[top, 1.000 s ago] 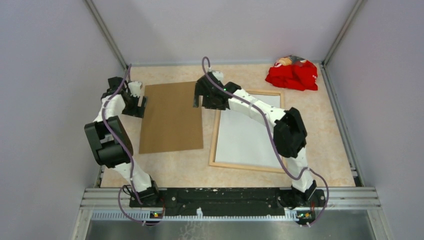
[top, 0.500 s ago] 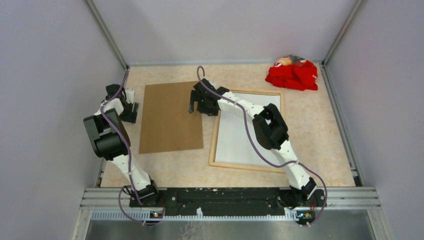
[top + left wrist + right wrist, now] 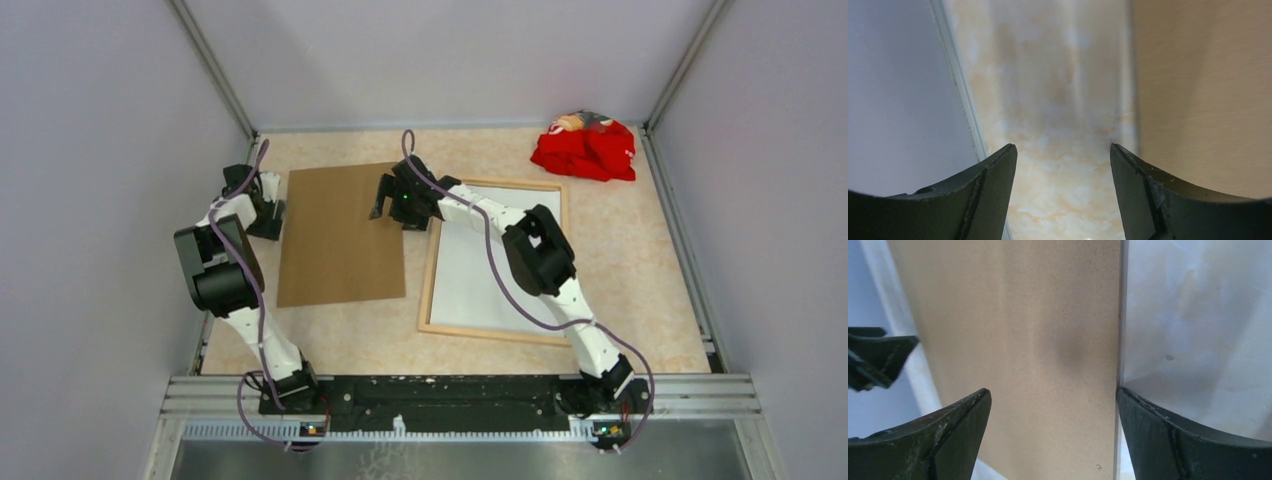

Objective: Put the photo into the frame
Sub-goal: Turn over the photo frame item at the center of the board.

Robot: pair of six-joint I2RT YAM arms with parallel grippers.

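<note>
Left gripper [image 3: 1063, 148]: positioned at the far left of the table [image 3: 640, 260], low over the bare strip between the left wall and the brown backing board [image 3: 343, 235]. Its jaws are spread apart with nothing between them. The right finger sits at the board's left edge; contact cannot be determined.

Backing board: lying flat, left of centre, long sides running near to far.

Right gripper [image 3: 1053, 392]: positioned over the far right corner of the backing board. Jaws spread wide, holding nothing. In the right wrist view the board fills the gap between the fingers, and its right edge runs down to the right finger [image 3: 1168, 440].

Frame [image 3: 430, 270]: lying flat on the table just right of the board, with a narrow strip of table between them.

Photo [image 3: 480, 275]: lying inside the frame's wooden border, white side up. The printed side is not visible.

Red cloth [image 3: 585, 148]: bunched in the far right corner, apart from the frame.
</note>
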